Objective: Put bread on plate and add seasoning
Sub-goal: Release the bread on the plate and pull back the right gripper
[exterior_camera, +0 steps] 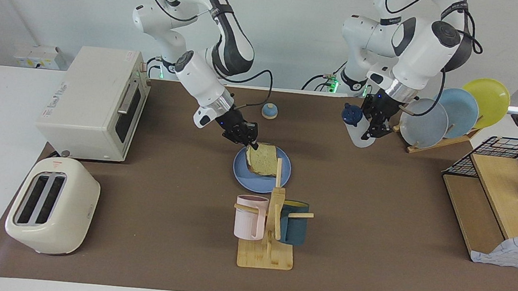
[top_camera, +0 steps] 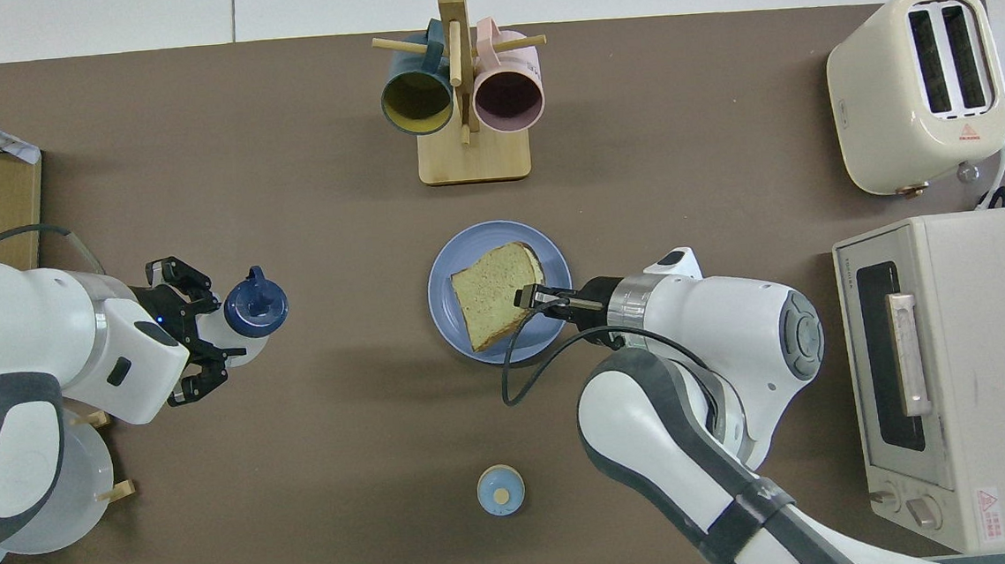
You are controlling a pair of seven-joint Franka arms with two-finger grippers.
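Blue plate [exterior_camera: 260,179] at mid-table carries the bread [exterior_camera: 263,159], which lies nearly flat on it, just nearer the robots than the mug rack [exterior_camera: 269,222]. The right gripper [exterior_camera: 250,143] sits at the slice's corner toward the right arm's end. Whether its fingertips have let go is hard to judge — they look slightly parted around the crust, but I cannot tell for sure.

The left gripper [exterior_camera: 369,124] is closed on the seasoning [exterior_camera: 355,126], a whitish bottle with a navy cap, carried tilted above the mat between the plate rack [exterior_camera: 436,134] and the plate.

The bread step looks all but done. Next, the right gripper needs to release cleanly and draw back from the plate without dragging the slice. The left arm then has to bring the bottle over the bread and tip it cap-down. The two arms would meet over one small plate, so the right one should clear out first.

Hard to make out: the rack's upright post crosses the slice in the facing view and hides part of its edge. Contact between slice and plate under the gripped corner is unclear — it may be lifted a little. The bottle's contents are not visible.
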